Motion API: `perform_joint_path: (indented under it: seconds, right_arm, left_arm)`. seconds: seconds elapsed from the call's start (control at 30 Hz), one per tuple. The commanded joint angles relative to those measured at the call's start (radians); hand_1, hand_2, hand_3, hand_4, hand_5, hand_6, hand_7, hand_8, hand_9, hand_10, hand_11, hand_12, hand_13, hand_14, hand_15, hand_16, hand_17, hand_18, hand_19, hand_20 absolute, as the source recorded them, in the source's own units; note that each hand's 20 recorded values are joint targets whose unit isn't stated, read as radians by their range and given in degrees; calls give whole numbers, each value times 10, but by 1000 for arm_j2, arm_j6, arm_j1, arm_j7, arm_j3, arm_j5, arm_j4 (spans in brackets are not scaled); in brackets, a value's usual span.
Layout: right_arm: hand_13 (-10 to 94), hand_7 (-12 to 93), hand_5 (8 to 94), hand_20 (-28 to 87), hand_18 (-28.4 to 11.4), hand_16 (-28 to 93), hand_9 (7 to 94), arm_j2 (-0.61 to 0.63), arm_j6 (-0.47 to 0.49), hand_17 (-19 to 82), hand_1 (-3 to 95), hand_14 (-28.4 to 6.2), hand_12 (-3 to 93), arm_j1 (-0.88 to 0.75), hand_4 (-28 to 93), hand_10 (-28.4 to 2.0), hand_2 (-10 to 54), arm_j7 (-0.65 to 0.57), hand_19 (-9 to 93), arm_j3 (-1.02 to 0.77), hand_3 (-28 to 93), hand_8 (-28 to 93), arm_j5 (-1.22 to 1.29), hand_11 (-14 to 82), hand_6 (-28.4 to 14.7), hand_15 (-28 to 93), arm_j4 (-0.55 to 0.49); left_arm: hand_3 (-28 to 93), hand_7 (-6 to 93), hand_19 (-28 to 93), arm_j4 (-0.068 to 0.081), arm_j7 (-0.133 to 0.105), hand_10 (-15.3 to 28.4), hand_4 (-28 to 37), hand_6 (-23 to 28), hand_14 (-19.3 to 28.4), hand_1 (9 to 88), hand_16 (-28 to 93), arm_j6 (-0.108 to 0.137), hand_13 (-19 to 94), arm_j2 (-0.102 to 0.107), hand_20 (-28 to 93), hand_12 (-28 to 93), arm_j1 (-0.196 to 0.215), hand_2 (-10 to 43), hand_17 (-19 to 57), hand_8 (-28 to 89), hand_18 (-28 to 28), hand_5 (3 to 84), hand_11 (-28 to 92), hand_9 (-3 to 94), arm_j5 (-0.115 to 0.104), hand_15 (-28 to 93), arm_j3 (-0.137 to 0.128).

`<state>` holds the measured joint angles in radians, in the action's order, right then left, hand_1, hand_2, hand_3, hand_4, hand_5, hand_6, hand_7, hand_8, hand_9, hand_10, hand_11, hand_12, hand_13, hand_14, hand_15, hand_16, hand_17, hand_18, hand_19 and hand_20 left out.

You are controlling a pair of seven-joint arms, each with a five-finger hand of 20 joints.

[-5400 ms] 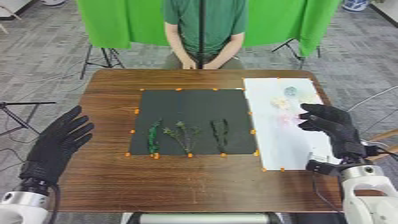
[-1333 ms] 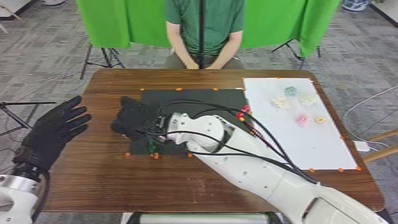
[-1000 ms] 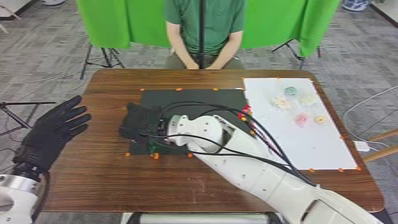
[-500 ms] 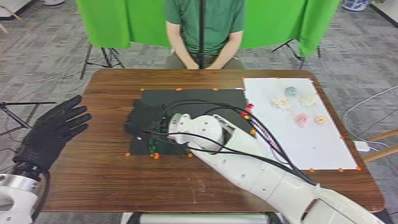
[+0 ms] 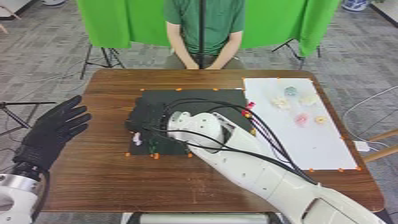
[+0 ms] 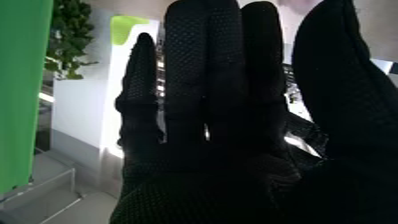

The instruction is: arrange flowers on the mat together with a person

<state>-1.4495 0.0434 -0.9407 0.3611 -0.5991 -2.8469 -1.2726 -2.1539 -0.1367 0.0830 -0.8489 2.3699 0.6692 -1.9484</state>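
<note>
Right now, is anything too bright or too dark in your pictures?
Right wrist view: a glaring white strip behind my right hand, whose glove looks nearly black. Head view: fairly even light, though that glove blends into the dark mat.

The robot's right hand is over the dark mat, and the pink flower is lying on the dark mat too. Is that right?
Not quite. The pink flower is lying on the white sheet, as the head view shows. The robot's right hand is over the dark mat, just as you said.
</note>
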Motion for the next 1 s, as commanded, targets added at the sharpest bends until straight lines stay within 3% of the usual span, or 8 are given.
perform_joint_path:
  seconds: [0.03, 0.17, 0.27, 0.3, 0.37, 0.43, 0.6, 1.0]
  right_arm:
    - [537, 318, 601, 429, -151, 282, 687, 24, 14, 198, 400, -47, 214, 30, -283, -61, -95, -26, 578, -3, 715, -139, 12, 221, 62, 537, -39]
    - [532, 321, 595, 428, -154, 278, 678, 83, 45, 196, 352, -49, 215, 10, -283, -63, -95, -35, 579, -46, 771, -180, 96, 223, 58, 540, -141]
    - [529, 321, 576, 425, -155, 275, 655, 151, 102, 192, 326, -53, 228, -46, -282, -68, -85, -31, 578, -138, 829, -177, 208, 241, 53, 545, -254]
    - [528, 323, 568, 420, -155, 272, 643, 172, 128, 191, 330, -53, 234, -69, -282, -67, -74, -20, 573, -180, 835, -173, 254, 249, 51, 543, -286]
    - [527, 320, 558, 406, -158, 268, 629, 221, 169, 185, 334, -54, 238, -129, -282, -69, -56, -3, 555, -274, 844, -160, 320, 255, 48, 536, -354]
    - [505, 311, 547, 395, -161, 263, 610, 273, 189, 176, 328, -57, 238, -191, -282, -74, -37, 12, 540, -367, 851, -166, 374, 252, 43, 518, -404]
    - [469, 276, 509, 385, -165, 243, 547, 402, 300, 173, 258, -77, 233, -359, -282, -104, 73, -17, 541, -600, 823, -154, 575, 226, 14, 465, -495]
    - [398, 181, 459, 317, -184, 264, 466, 414, 300, 169, 200, -108, 236, -895, -258, -137, 54, -292, 463, -1171, 821, -104, 1330, 144, -25, 294, -676]
  left_arm:
    - [674, 147, 428, 1, -5, 110, -263, 36, 137, 301, 32, 13, 221, -12, 93, 189, 22, -50, -89, -81, 216, 311, 173, 264, -3, 259, -5]
    - [674, 146, 428, -10, -4, 110, -264, 36, 137, 301, 32, 6, 221, -47, 93, 190, 31, -50, -89, -81, 215, 311, 173, 264, 3, 258, -9]
    - [677, 146, 428, -21, -32, 110, -264, 37, 137, 300, 32, -23, 221, -73, 93, 190, 28, -51, -89, -81, 216, 311, 173, 265, -63, 259, 0]
    - [676, 146, 428, -26, -38, 110, -264, 37, 137, 301, 32, -28, 221, -81, 94, 190, 31, -51, -89, -81, 216, 312, 173, 265, -69, 259, 2]
    - [677, 145, 428, -28, -28, 111, -263, 37, 137, 301, 32, -31, 222, -91, 94, 191, 22, -52, -88, -80, 216, 312, 174, 265, -43, 258, 13]
    - [678, 146, 429, -30, -17, 111, -262, 37, 137, 300, 32, -40, 222, -101, 94, 190, 17, -54, -88, -80, 216, 312, 174, 266, -42, 258, 16]
    - [674, 145, 429, -36, -44, 111, -266, 37, 137, 301, 32, -20, 222, -129, 94, 190, 22, -55, -87, -80, 216, 312, 173, 267, -44, 259, 26]
    - [675, 145, 429, -35, -29, 109, -266, 37, 136, 302, 33, -30, 223, -177, 93, 190, 26, -56, -87, -80, 216, 313, 173, 267, -14, 256, 33]
